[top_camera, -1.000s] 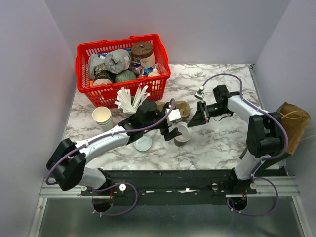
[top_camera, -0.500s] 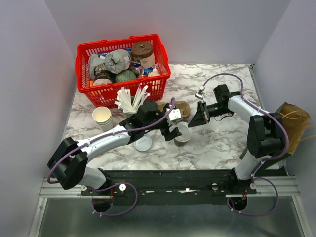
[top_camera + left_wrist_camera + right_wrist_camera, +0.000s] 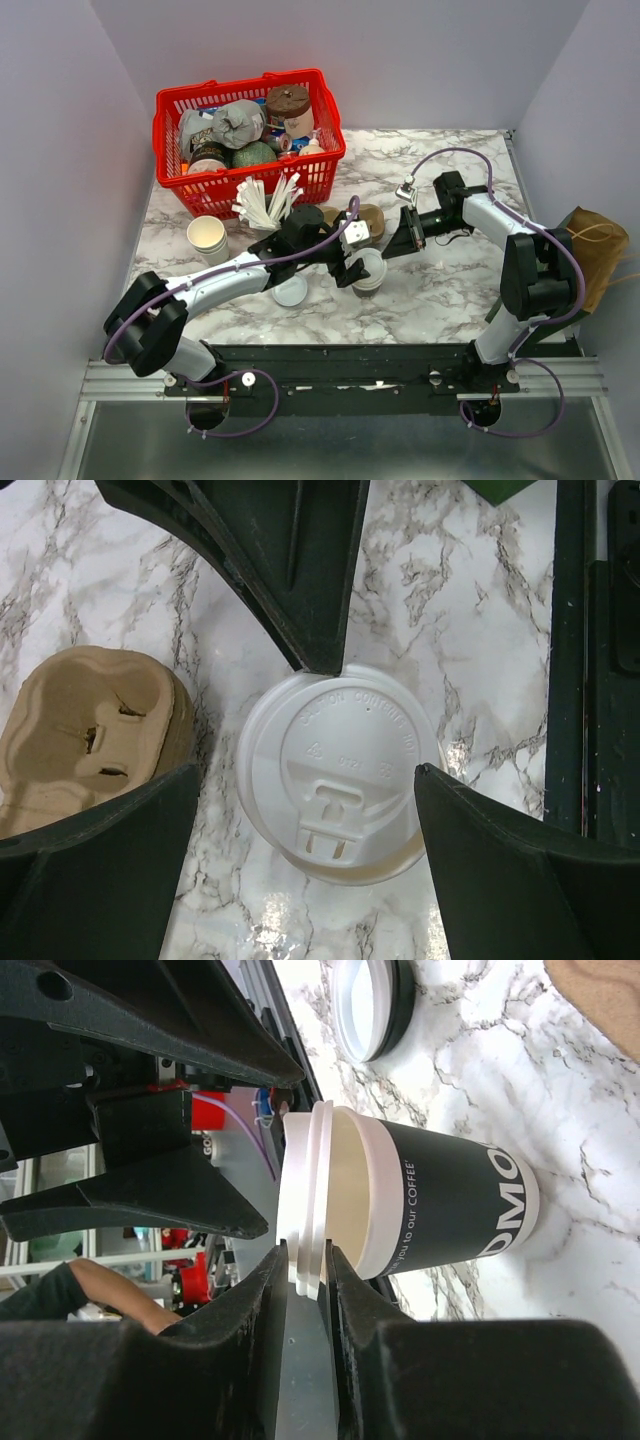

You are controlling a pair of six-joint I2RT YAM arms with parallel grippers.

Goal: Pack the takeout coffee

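Red plastic lattice basket (image 3: 215,185) at the back. In front of it the left gripper (image 3: 308,770) spreads wide astride the takeout coffee (image 3: 440,1205), a dark-walled paper cylinder under a round, glossy white lid. The right gripper (image 3: 306,1260) pinches the lid's rim.

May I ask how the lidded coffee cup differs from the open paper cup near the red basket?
The takeout coffee wears a white lid; the open cup has none, showing its cream inside. The takeout coffee stands mid-table, straddled by the open left gripper; the open cup stands apart at the left. Both stand upright on the marble table.
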